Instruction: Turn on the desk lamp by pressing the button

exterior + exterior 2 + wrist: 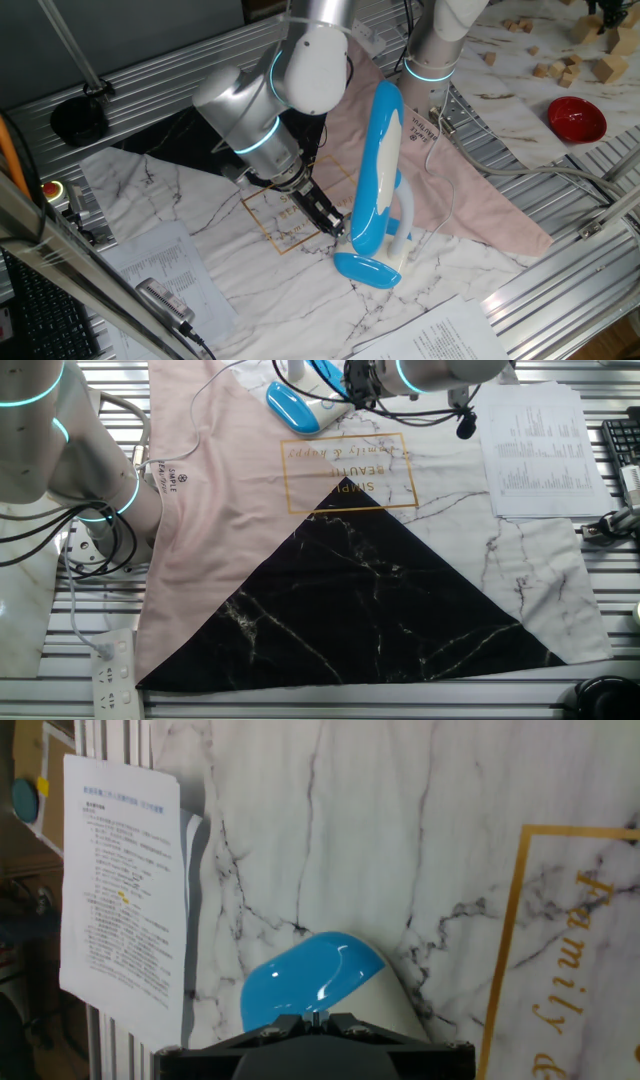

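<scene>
Lamp position: the desk lamp (380, 180) stands on the counter (250, 290) right of the arm; its long blue-and-white head tilts up and away, a white curved neck joins it to an oval blue base (368, 270) at the near side; in the other fixed view only the base (293, 407) shows, at the far edge of the pink cloth (215, 480).
Gripper position: the gripper (330, 222) is low, just left of the lamp's lower head and above the base; in the hand view the blue base (310, 982) fills the lower middle, directly ahead of the fingers.
Gripper state: closed; the fingertips are shut together with no gap between them; it has hold of nothing that can be seen.
Button: not identifiable in any view; judged to sit on the base, since the gripper is lined up with it.
Handling: glossy hard plastic; judged light, stiff and slippery; the tall head makes it top-heavy, so a sideways push may slide or tip it.
Contact point: no grasp needed; press straight down on the base top; keep clear of the neck.
Surroundings: printed sheets (125, 890) lie left of the base in the hand view; a red bowl (576, 118) sits well apart at the far right.
</scene>
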